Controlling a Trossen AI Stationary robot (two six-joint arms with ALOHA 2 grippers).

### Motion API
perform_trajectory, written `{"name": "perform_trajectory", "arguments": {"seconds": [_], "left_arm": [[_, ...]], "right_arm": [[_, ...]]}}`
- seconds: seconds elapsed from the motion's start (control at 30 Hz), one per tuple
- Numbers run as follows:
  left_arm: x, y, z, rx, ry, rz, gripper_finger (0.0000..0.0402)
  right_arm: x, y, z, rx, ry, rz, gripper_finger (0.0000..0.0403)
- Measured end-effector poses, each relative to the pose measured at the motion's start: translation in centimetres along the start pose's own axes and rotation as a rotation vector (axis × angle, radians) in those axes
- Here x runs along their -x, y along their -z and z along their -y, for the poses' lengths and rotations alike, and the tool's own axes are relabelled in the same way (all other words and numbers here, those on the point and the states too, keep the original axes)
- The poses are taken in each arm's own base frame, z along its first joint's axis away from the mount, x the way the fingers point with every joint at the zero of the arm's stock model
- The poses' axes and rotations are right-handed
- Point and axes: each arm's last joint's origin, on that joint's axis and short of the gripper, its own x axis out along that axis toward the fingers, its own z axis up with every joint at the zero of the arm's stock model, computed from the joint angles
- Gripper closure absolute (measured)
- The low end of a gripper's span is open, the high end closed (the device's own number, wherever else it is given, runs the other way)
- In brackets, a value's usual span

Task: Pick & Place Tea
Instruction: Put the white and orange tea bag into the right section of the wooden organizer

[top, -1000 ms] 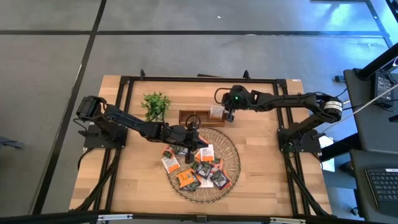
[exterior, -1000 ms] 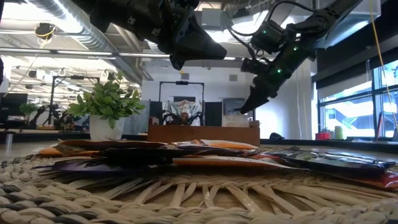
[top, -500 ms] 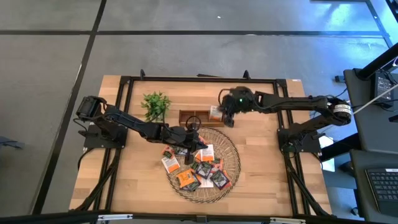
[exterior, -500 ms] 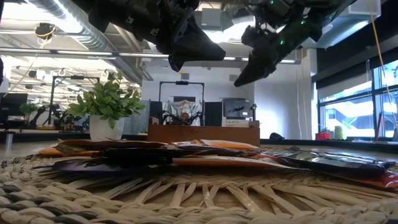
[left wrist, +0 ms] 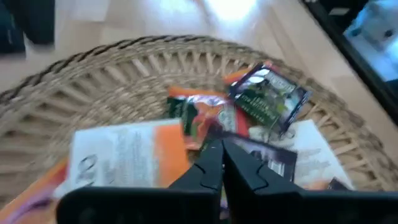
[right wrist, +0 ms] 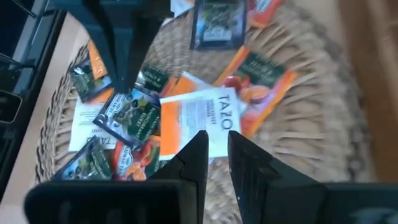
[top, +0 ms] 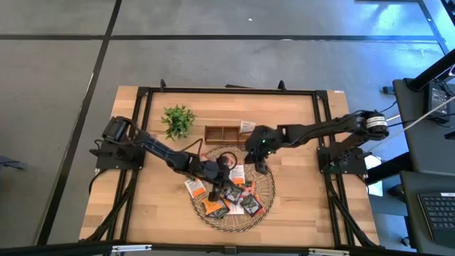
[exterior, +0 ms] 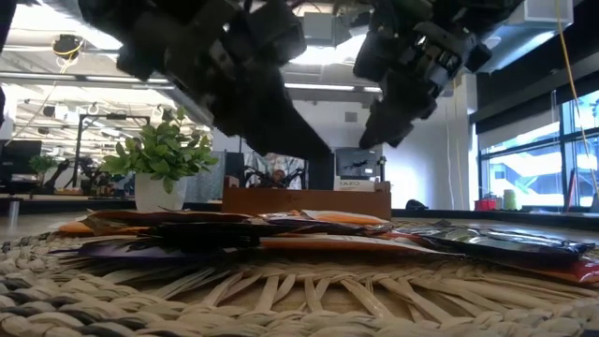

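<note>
- Fingers (left wrist: pixel 210 163) of the left gripper (top: pixel 217 169) are pressed together with nothing between them, tips poised over the sachets near the middle of the woven tray (top: pixel 266 186).
- Fingers (right wrist: pixel 196 155) of the right gripper (top: pixel 261 166) stand a narrow slit apart and carry nothing; they hang above the tray's rim at about 2 o'clock, over a white-and-orange sachet (right wrist: pixel 198 120) printed TAZO.
- Tea sachets (top: pixel 226 194) lie heaped in the tray, overlapping: orange, dark and white wrappers, spread from the centre toward 7 and 5 o'clock.
- In the left wrist view a dark sachet (left wrist: pixel 268 98) lies tilted on the far side of the pile, an orange one (left wrist: pixel 199 112) just beside it, a white-and-orange one (left wrist: pixel 127 155) nearer.
- One more sachet (top: pixel 246 126) sits outside the tray, in the right-hand compartment of the wooden three-compartment box (top: pixel 224 133), at 12 o'clock from the tray.
- Left arm reaches in from 9 o'clock of the table (top: pixel 306 206); right arm reaches in from 3 o'clock.
- Green potted plant (top: pixel 178 119) stands just beside the box, at 11 o'clock from the tray.
- In the low view both grippers hang dark above the sachet pile (exterior: pixel 281 234), with the plant (exterior: pixel 161 154) and box (exterior: pixel 307 199) behind it.
</note>
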Motion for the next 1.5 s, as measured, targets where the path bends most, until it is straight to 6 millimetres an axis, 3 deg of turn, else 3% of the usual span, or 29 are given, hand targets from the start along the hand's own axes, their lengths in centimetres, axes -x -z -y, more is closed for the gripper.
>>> {"name": "perform_trajectory", "arguments": {"seconds": [0.17,0.4,0.57,0.9,1.13,1.5], "left_arm": [[-1.0,0.8,0.2,0.014,0.007,-0.031,0.0399],[-1.6,1.6,-0.3,0.019,-0.027,-0.063,0.0399],[-1.5,2.1,-0.6,0.038,-0.08,-0.109,0.0399],[-1.5,2.3,-0.8,0.035,-0.129,-0.13,0.0399],[-2.3,3.1,-1.5,0.085,-0.144,-0.139,0.0399],[-2.6,3.3,-2.0,0.107,-0.117,-0.141,0.0399]], "right_arm": [[-2.2,0.6,0.2,-0.015,0.024,-0.023,0.0329],[-4.6,1.9,1.2,-0.095,0.044,-0.087,0.0262],[-5.6,2.3,1.7,-0.113,0.093,-0.087,0.0238],[-5.7,2.2,1.8,-0.123,0.109,-0.07,0.0234],[-5.7,2.2,1.6,-0.165,0.029,-0.085,0.0234],[-5.2,2.1,2.8,-0.232,-0.045,-0.097,0.024]]}}
